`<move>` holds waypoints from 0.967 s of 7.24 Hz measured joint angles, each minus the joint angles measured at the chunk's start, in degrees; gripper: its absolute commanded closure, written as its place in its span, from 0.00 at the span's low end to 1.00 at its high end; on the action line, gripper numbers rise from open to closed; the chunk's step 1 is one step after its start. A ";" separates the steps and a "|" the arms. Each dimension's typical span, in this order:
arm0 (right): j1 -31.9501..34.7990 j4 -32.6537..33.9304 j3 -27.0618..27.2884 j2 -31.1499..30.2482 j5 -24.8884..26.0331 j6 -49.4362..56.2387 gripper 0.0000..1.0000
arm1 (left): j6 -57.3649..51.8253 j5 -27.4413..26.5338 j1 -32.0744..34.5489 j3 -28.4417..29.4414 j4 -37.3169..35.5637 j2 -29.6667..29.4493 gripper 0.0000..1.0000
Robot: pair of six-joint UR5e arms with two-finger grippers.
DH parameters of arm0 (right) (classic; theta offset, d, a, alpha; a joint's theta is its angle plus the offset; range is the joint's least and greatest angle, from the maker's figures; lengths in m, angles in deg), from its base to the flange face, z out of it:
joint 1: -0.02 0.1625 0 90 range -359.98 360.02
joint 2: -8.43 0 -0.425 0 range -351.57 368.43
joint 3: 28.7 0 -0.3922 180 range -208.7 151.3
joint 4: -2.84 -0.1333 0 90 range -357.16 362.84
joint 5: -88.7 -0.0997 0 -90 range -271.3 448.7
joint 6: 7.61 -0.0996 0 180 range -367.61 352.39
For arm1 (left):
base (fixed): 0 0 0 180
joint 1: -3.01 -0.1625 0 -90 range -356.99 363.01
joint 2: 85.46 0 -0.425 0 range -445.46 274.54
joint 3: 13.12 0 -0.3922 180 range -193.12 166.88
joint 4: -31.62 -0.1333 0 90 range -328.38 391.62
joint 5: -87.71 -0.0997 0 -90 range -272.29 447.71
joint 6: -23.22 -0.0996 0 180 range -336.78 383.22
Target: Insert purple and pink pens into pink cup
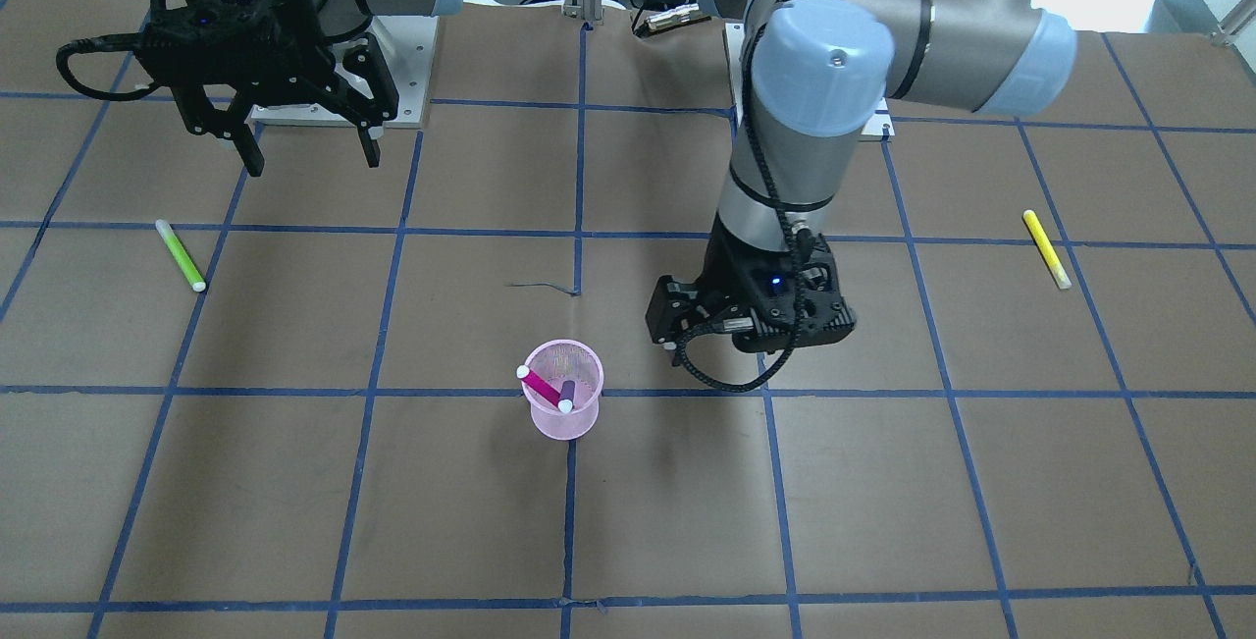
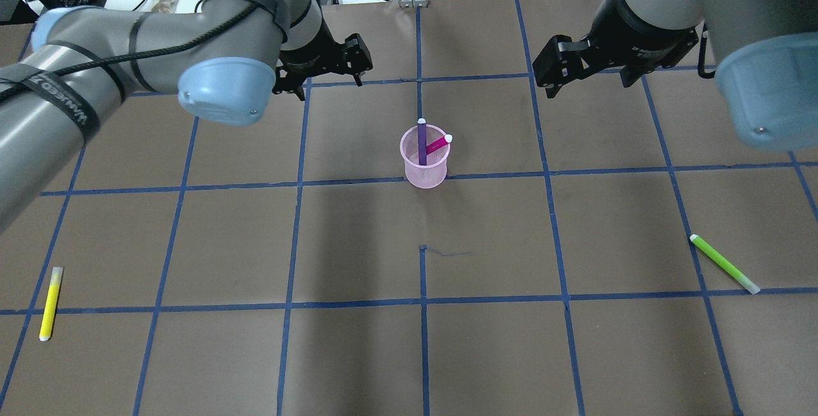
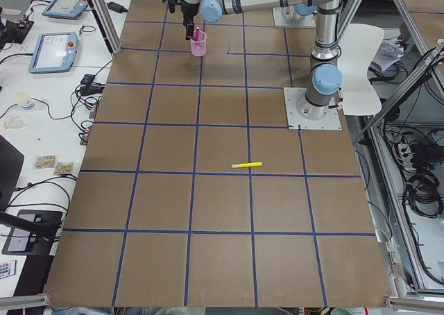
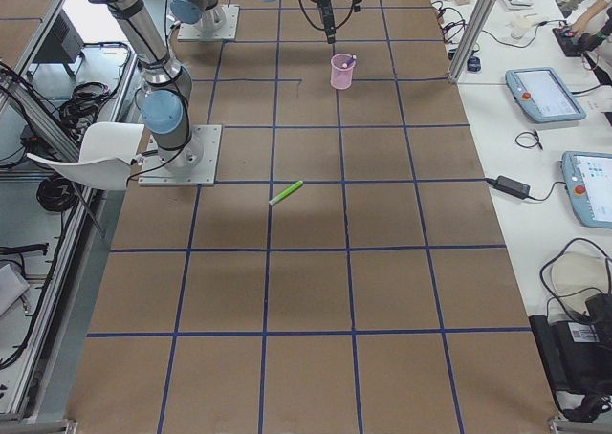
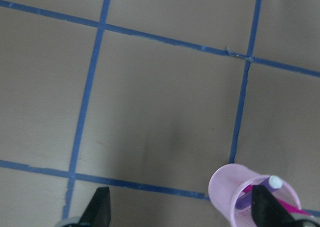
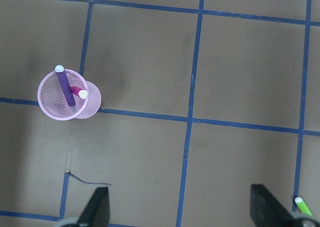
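Note:
The pink mesh cup (image 2: 425, 173) stands upright at the table's middle. The purple pen (image 2: 422, 144) and the pink pen (image 2: 439, 143) both stand in it, leaning on its rim, as also shown in the right wrist view, where the cup (image 6: 50, 104) holds the purple pen (image 6: 64, 84). My left gripper (image 1: 677, 340) is open and empty, well above the table beside the cup (image 1: 562, 418). In the left wrist view the cup (image 5: 225, 192) sits by one finger. My right gripper (image 1: 312, 153) is open and empty, high and farther from the cup.
A green pen (image 2: 722, 262) lies on the table on my right side. A yellow pen (image 2: 50, 304) lies on my left side. Blue tape lines grid the brown table. Operators' tablets and cables sit beyond the far edge.

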 measured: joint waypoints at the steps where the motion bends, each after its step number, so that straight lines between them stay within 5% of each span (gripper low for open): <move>1: 0.00 0.00 0.01 0.00 0.00 0.00 0.00 | -4.77 -0.34 -2.44 1.24 7.55 2.12 0.00; 3: 0.00 0.08 0.01 -0.07 0.00 0.00 0.00 | -11.59 -1.21 -5.85 1.52 17.03 6.52 0.00; 7: 0.00 0.16 -0.03 -0.09 0.00 0.00 0.00 | -20.31 -1.48 -9.26 -1.88 23.26 13.04 0.00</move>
